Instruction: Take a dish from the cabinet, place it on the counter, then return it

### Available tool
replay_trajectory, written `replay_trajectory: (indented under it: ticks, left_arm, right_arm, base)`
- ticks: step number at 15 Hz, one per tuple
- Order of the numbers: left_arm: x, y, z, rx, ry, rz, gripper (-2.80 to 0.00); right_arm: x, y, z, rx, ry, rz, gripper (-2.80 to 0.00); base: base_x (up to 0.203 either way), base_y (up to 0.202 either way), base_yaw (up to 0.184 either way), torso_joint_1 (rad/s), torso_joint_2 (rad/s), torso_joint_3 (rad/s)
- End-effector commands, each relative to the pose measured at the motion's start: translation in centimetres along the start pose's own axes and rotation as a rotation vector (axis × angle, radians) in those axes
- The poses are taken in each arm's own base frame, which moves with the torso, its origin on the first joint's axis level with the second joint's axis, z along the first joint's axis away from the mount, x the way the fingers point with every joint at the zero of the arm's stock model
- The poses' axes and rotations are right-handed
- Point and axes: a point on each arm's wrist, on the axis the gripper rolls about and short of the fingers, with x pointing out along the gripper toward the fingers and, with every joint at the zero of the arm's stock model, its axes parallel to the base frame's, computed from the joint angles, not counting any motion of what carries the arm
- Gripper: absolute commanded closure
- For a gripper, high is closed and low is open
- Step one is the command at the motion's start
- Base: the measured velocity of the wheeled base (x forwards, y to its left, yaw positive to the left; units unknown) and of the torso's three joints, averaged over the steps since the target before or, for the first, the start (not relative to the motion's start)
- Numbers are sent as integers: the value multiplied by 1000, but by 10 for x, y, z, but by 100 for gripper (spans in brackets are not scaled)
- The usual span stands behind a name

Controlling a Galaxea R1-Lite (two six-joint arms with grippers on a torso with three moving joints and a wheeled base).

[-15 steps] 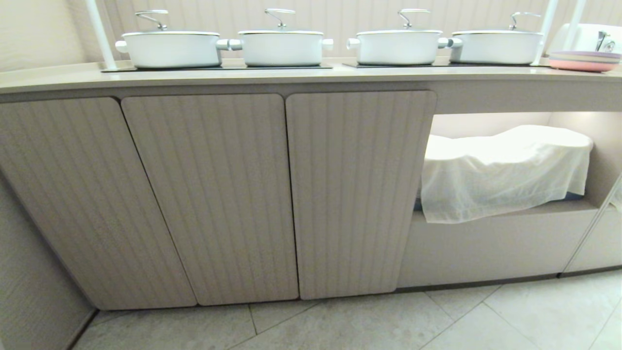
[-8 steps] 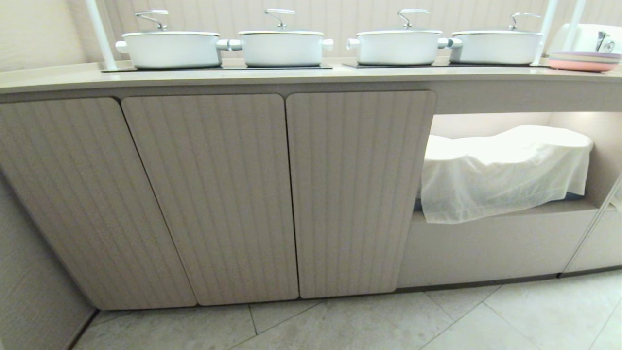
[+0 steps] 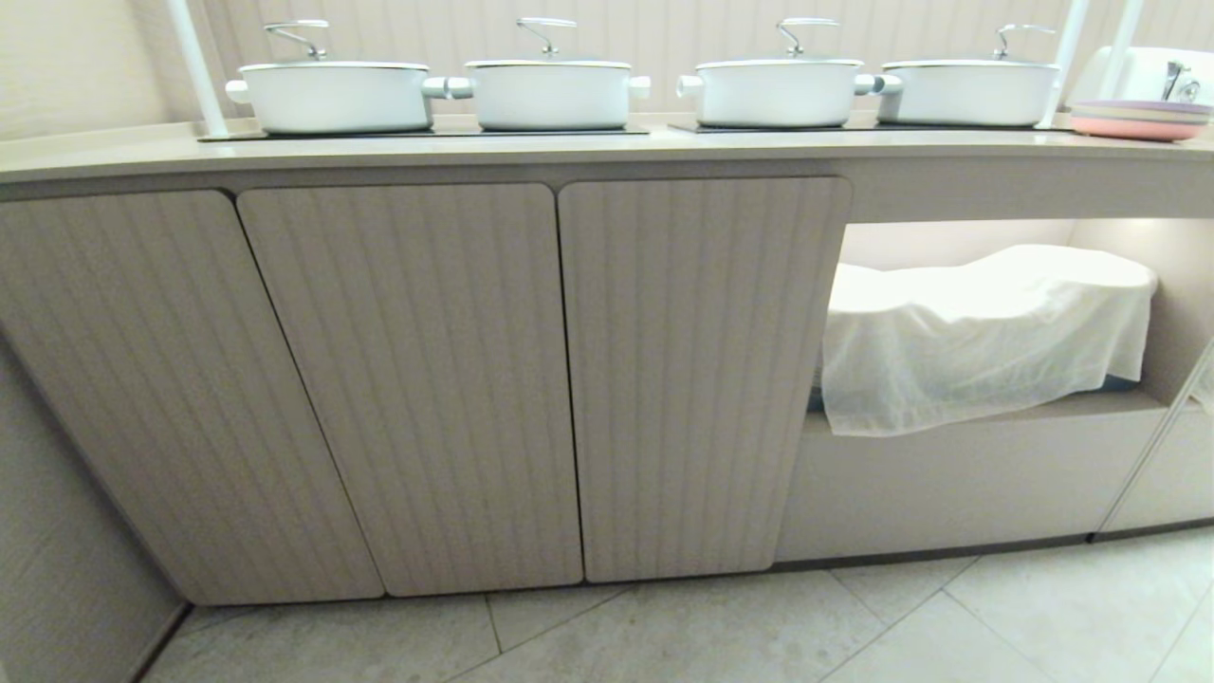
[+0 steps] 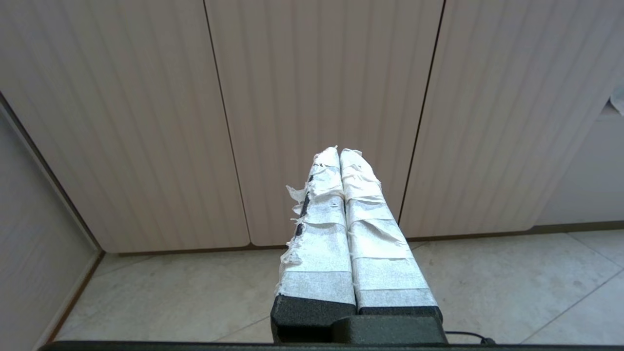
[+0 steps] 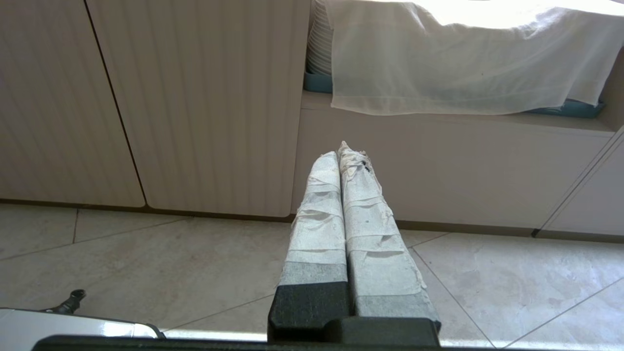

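Three ribbed doors of the cabinet are closed, the dish unseen, presumably inside. Left tool and right tool hover pinched together, holding nothing. Opening a door comes first, I'd say.

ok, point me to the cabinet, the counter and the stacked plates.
cabinet (image 3: pixel 408 379): head view, on the ribbed face of the middle closed door.
counter (image 3: pixel 569 144): head view, on the bare front strip before the pots.
stacked plates (image 3: pixel 1133 128): head view, on the pink bottom plate's rim, far right.
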Motion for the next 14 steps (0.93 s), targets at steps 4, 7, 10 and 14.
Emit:
replay_trajectory:
  ticks: [4, 7, 10, 14]
  left_arm:
    - [0, 0, 0, 0, 0, -1, 0]
    - [0, 0, 0, -1, 0, 0, 0]
    - [0, 0, 0, 0, 0, 0, 0]
    - [0, 0, 0, -1, 0, -1, 0]
  right_arm:
    - [0, 0, 0, 14, -1, 2, 0]
    - [0, 0, 1, 15, -1, 2, 0]
    - [0, 0, 1, 32, -2, 2, 0]
    - [0, 0, 1, 47, -3, 2, 0]
  base:
    - [0, 0, 0, 0, 0, 0]
    - [0, 0, 0, 0, 0, 0]
    - [0, 0, 0, 0, 0, 0]
    - [0, 0, 0, 0, 0, 0]
